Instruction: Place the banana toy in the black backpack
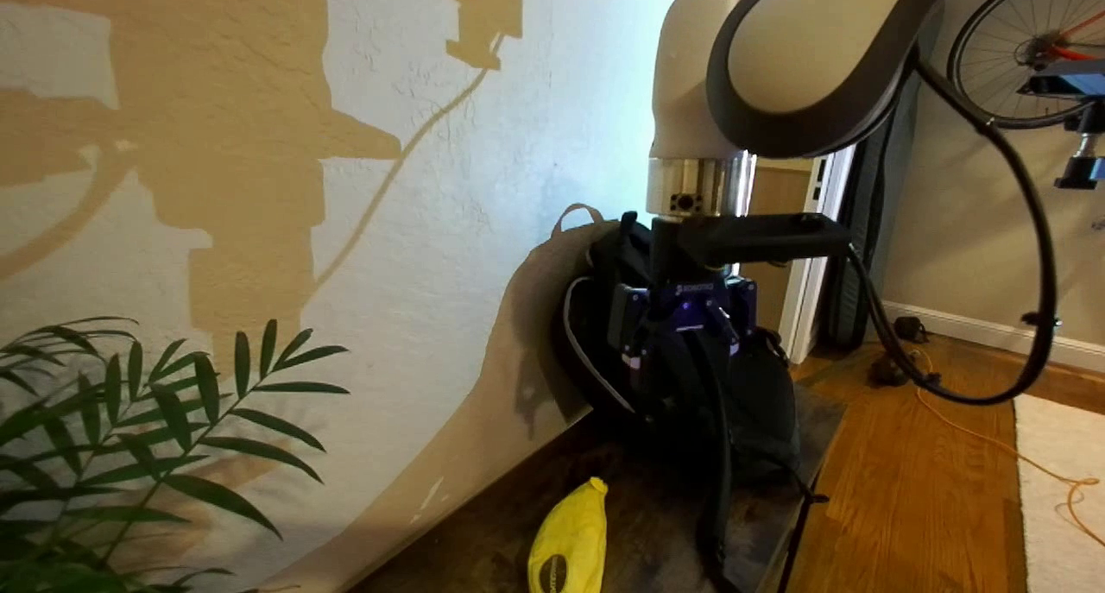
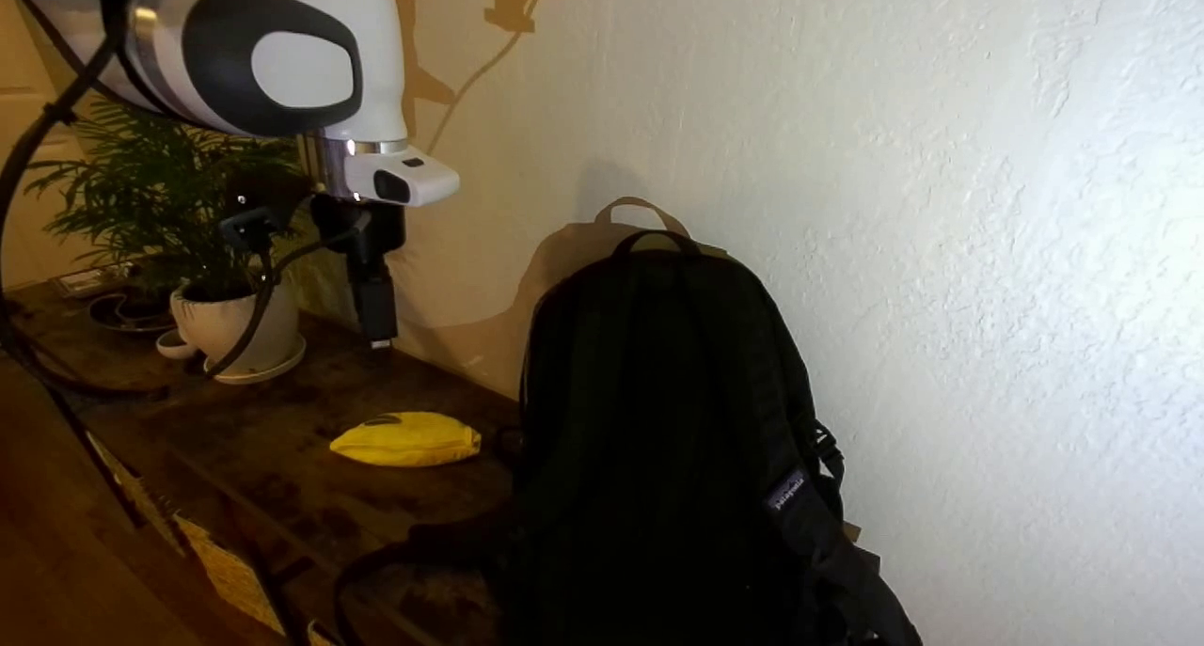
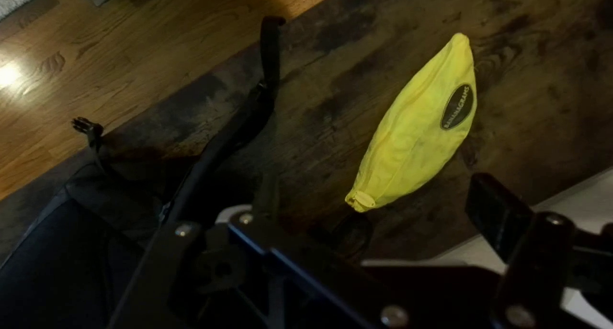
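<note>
Hand [image 1: 685,351]: released and holding nothing; the fingers [image 3: 498,219] stand well apart, above the desk [image 3: 325,142] and clear of the banana toy [image 3: 416,132].
Banana toy: flat on the desk, outside the black backpack [image 2: 658,439] but near it, its BANANAGRAMS patch [image 3: 457,106] in plain sight in the wrist view.
Feel: creased cloth, so probably soft, fairly light and hard to damage; any loose filling would shift and let it sag once lifted.
Hold: best taken across the plump middle, one finger to each long side; a tapered end would likely slip or swing.
Strap [image 3: 246,125]: trails over the desk between pack and banana toy; a low sweep might snag it.
Black backpack: upright beside the wall [image 2: 988,204]; whether its mouth gapes, I cannot tell.
</note>
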`<state>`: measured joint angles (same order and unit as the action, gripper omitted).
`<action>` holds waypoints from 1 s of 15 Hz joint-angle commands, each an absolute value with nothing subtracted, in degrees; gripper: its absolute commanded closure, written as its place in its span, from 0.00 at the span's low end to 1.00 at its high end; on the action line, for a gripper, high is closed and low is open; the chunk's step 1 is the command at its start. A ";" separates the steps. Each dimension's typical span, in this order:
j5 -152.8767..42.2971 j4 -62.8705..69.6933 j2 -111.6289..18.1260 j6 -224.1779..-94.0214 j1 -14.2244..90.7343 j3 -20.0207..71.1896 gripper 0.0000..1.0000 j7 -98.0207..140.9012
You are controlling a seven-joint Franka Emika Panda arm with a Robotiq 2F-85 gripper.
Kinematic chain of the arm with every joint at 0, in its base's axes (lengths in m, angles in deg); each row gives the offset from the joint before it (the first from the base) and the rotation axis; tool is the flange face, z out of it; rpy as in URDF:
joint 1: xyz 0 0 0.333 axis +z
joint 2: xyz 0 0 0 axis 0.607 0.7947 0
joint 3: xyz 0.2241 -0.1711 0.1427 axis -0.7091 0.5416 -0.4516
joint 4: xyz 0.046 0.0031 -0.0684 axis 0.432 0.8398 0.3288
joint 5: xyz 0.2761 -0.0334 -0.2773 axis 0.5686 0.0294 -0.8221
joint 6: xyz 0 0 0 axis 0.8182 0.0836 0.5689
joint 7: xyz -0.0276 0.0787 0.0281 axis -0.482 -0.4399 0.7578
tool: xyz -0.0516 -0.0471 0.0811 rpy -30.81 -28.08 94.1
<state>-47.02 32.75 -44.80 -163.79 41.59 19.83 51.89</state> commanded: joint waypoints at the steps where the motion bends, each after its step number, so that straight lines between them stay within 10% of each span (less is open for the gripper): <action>1: -45.78 29.56 -39.30 -168.05 44.12 21.62 0.00 58.55; 15: -42.63 24.67 -33.27 -169.35 44.06 20.87 0.00 58.73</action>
<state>-44.94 25.98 -35.11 -168.63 44.09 20.66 59.86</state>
